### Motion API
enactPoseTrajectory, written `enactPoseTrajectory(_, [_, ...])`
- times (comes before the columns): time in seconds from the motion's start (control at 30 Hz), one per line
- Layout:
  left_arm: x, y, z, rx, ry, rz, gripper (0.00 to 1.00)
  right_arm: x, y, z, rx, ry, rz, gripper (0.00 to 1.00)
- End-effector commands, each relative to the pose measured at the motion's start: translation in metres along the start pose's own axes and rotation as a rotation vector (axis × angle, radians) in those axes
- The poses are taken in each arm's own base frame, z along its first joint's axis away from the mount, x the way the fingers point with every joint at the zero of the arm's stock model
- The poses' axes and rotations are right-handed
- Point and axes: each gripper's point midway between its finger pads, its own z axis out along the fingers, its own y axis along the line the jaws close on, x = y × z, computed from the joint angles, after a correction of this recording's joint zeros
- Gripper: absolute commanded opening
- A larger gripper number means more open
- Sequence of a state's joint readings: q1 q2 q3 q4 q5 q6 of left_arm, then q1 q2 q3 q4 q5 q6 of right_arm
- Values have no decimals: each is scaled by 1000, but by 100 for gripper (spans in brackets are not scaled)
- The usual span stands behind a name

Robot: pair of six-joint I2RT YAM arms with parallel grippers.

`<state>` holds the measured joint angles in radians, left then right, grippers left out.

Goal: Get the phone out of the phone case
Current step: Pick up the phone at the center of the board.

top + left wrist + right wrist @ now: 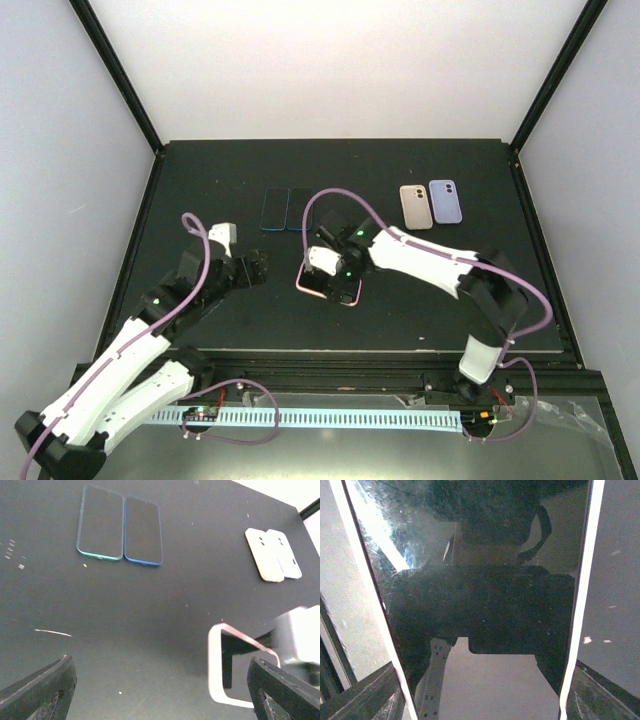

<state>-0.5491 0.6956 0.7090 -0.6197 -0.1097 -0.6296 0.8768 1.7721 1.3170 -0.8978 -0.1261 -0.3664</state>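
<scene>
Workspace: a black table (200,180) with both arms reaching over it.

Task item: the phone (342,290) lay near the middle of the table, seated in its pale pink phone case (215,665). In the right wrist view its glossy dark screen (485,605) filled most of the picture, and the case's light rim (582,580) ran down both long sides.

Right gripper (322,262): positioned directly over the right end of the cased phone. Its two dark fingers (365,700) stood one on each side of the case, just outside the rim, so the jaws were spread to about the case's width. It could not be determined whether the pads were pressing on the case.

Left gripper (258,270): stood just to the left of the cased phone, apart from it. Its fingers (40,690) were spread wide with nothing between them. One corner of the case rim showed near the right-hand finger in its wrist view.

Other items: two bare phones (287,210) lay side by side, edges touching, beyond the cased phone. A beige case (415,207) and a lavender case (446,201) lay side by side further to the right, well apart from both grippers.
</scene>
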Motion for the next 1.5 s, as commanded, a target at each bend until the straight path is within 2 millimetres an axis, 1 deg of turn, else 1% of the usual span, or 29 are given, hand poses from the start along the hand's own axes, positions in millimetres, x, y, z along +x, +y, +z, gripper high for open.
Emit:
enactPoseTrajectory(0.0, [-1,-25,24,128,-1,-39,94,-37,-9,-44,-6,-259,99,1])
enactPoseTrajectory(0.03, [-6,-33,27,172,-26,-43,93,-39,-12,-49,8,-275,116,1])
enactPoseTrajectory(0.13, [-11,-59,30,313,-49,-20,90,-43,-19,-61,43,-338,167,1])
enactPoseTrajectory(0.2, [-13,-69,32,368,-50,-15,88,-47,-22,-68,60,-386,198,1])
enactPoseTrajectory(0.3, [-13,-78,36,416,-52,-31,86,-54,-23,-79,63,-443,232,1])
enactPoseTrajectory(0.53, [-5,-86,43,465,-29,-75,82,-71,-32,-107,88,-534,340,1])
enactPoseTrajectory(0.67, [-7,-95,43,489,-31,-74,77,-77,-36,-120,93,-565,388,1])
enactPoseTrajectory(0.8, [-11,-106,45,512,-33,-75,70,-76,-38,-126,110,-590,415,1])
enactPoseTrajectory(1.0, [-19,-127,52,542,-31,-75,57,-71,-37,-136,122,-633,435,1])
enactPoseTrajectory(1.13, [-23,-141,57,561,-21,-65,49,-66,-36,-139,135,-654,440,1])
enactPoseTrajectory(1.27, [-31,-154,57,581,-27,-50,41,-63,-37,-141,147,-664,447,1])
enactPoseTrajectory(1.37, [-35,-159,55,591,-36,-45,34,-62,-37,-145,155,-676,453,1])
enactPoseTrajectory(1.4, [-36,-160,54,593,-39,-44,30,-62,-37,-146,160,-679,457,1])
enactPoseTrajectory(1.47, [-37,-161,53,596,-41,-44,27,-61,-39,-149,172,-688,463,1])
